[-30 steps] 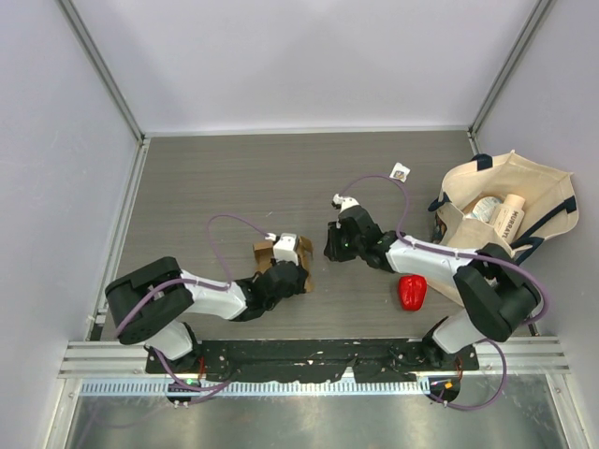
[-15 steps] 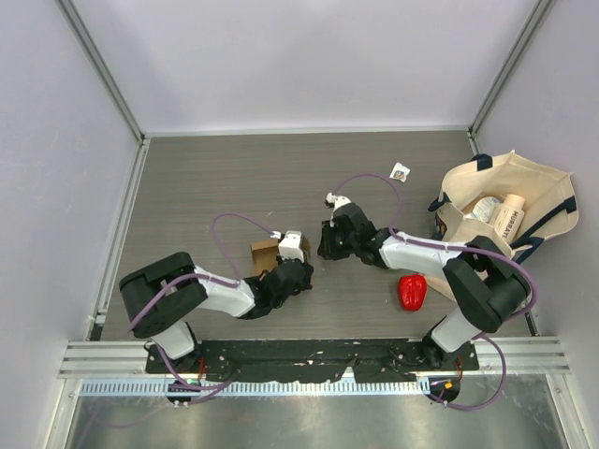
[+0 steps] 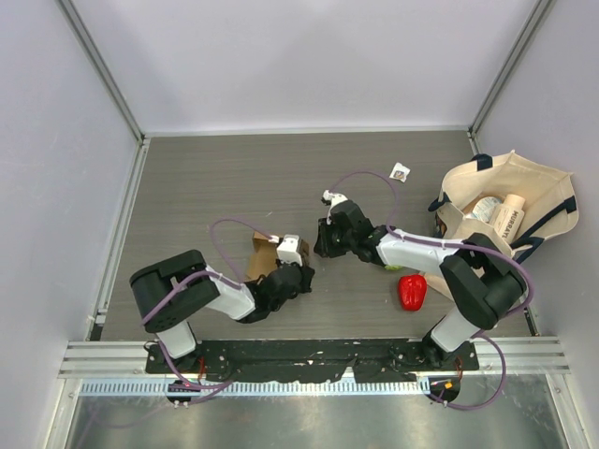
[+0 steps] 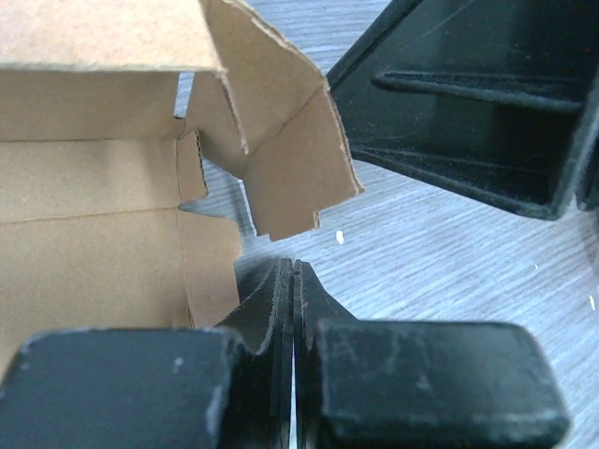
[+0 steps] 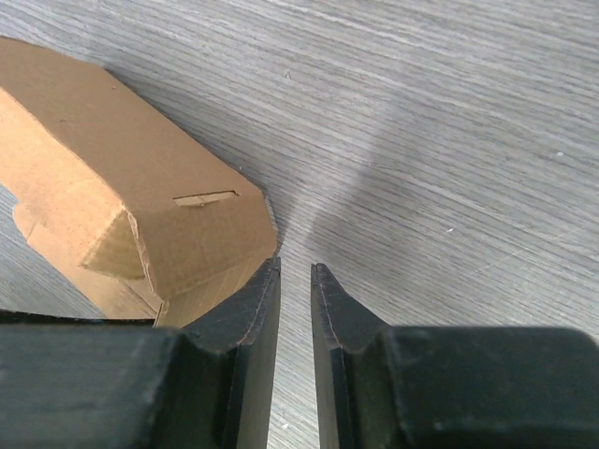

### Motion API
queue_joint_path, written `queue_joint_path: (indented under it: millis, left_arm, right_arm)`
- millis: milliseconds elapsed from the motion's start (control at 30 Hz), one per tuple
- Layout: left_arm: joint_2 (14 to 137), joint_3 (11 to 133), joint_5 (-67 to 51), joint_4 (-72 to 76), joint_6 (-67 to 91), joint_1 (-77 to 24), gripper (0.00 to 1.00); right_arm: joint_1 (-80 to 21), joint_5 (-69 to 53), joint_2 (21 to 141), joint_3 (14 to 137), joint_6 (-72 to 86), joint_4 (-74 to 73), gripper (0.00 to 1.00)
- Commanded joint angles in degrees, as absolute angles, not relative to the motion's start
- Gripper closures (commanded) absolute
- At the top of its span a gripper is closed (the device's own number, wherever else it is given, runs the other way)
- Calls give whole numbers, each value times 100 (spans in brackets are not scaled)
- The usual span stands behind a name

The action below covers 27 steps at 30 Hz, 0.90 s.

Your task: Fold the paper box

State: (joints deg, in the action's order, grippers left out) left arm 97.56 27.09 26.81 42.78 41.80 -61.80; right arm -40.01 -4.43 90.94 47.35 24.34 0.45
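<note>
The paper box [image 3: 259, 253], plain brown cardboard, lay near the middle of the grey wood-grain tabletop [image 3: 234, 187] in the overhead view. It sat just beside the left hand [image 3: 292, 271], with the right hand [image 3: 323, 248] a little to its right. A cream cloth tote bag [image 3: 552, 187] with dark handles slumped at the right edge. A glossy red pepper [image 3: 412, 292] lay between the bag and the arm bases.

From the left wrist, the box [image 4: 103, 234] filled the left side. It was open, showing a matte inside, creased fold lines and a notched flap with a rough cut edge. The left hand [image 4: 295, 271] was closed, its black fingers [image 4: 262, 309] pressed flat together with nothing visible between them. A black grooved part [image 4: 468, 112] of the other arm stood beyond.

From the right wrist, the box [image 5: 122, 187] lay flat on the streaked tabletop [image 5: 449, 140]. It had bevelled corners and a small slot cut in its top face. The right hand [image 5: 295, 276] stood slightly open and empty, a narrow gap between its wedge-shaped fingers [image 5: 248, 318]. The box's corner was right against the outside of one finger.
</note>
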Motion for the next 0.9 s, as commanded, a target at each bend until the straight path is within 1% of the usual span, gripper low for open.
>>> queue_joint_path:
  millis: [0, 67, 133, 167, 233, 300, 333, 467, 533, 667, 867]
  left_arm:
    - [9529, 2417, 2286, 4589, 3948, -6187, 100]
    - [9178, 2539, 2049, 4064, 3771, -6187, 98]
    - [8502, 2742, 1785, 3588, 3612, -6205, 96]
    - [8273, 2760, 1784, 3255, 3578, -6205, 94]
    - [7666, 2839, 2082, 2754, 3603, -6205, 93]
    - [7306, 2787, 2240, 2137, 3604, -6196, 94]
    - [7043, 2777, 2424, 1709, 3691, -6196, 96]
    - [6741, 2848, 2593, 626, 4016, -6039, 100]
    - [6715, 2760, 2479, 632, 4095, -5986, 100]
    - [6828, 2470, 2277, 1273, 4131, -5819, 100]
    - [7250, 2584, 1890, 1758, 4148, -5599, 100]
  right_arm:
    - [-4017, -475, 9132, 4896, 2444, 246, 75]
    - [-4025, -440, 9114, 4878, 2400, 211, 75]
    - [-4025, -387, 9079, 4887, 2356, 167, 75]
    - [-4025, -361, 9079, 4878, 2347, 150, 75]
    - [-4034, -351, 9070, 4887, 2329, 132, 75]
    - [-4034, -352, 9070, 4878, 2338, 132, 75]
    - [-4034, -360, 9070, 4861, 2355, 141, 75]
    - [-4078, -387, 9070, 4834, 2390, 167, 75]
    - [-4131, -387, 9062, 4825, 2408, 176, 76]
    - [-4280, -325, 9079, 4825, 2443, 158, 76]
    - [-4482, -299, 9123, 4781, 2540, 193, 76]
